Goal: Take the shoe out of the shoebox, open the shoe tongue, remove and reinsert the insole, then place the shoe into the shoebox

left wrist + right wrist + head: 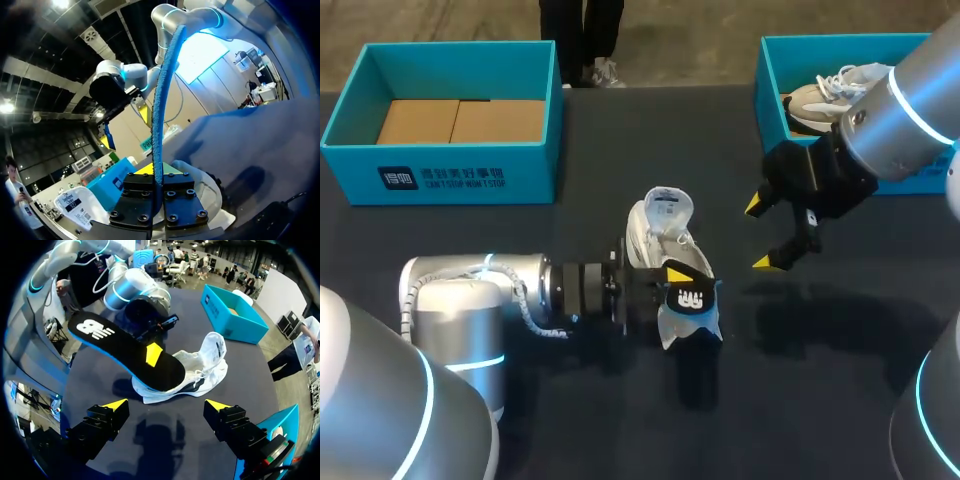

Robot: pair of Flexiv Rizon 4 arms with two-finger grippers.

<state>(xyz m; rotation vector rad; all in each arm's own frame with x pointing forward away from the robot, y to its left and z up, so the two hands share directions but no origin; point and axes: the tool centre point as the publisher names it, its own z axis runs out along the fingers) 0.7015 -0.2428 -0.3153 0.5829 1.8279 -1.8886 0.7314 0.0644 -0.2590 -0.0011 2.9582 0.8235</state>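
Dark table (840, 400), with two blue boxes along the far edge. The shoebox (350, 150) at far left holds only a cardboard liner (460, 120). A second box (770, 80) at far right holds another shoe (820, 100).

- The white shoe (665, 235) lies mid-table, out of both boxes, with its tongue (668, 205) folded back toward the far side.
- The left hand (670, 280) comes in low from the left and pinches the insole (688, 305) by one long edge. In the left wrist view the insole (162, 100) stands edge-on between the pressed-together fingers.
- In the right wrist view the insole's logo end is raised and its other end sits over the shoe's opening. I cannot tell whether that end is inside the shoe.
- The right hand (758, 235) hovers just right of the shoe with its fingers spread. It holds nothing and touches nothing.

Risks, as judged from here:
1. Nothing pins the shoe. If the insole is pushed in, the shoe will probably slide or roll on the table instead of taking it (the right hand is the obvious brace).
2. The insole is thin and held only at one edge, so it may buckle or fold at the toe, or twist out of the pinch.
3. The tongue may flop back over the opening and block entry.
4. The two hands are near each other, so if both close in on the shoe their fingers may knock together.
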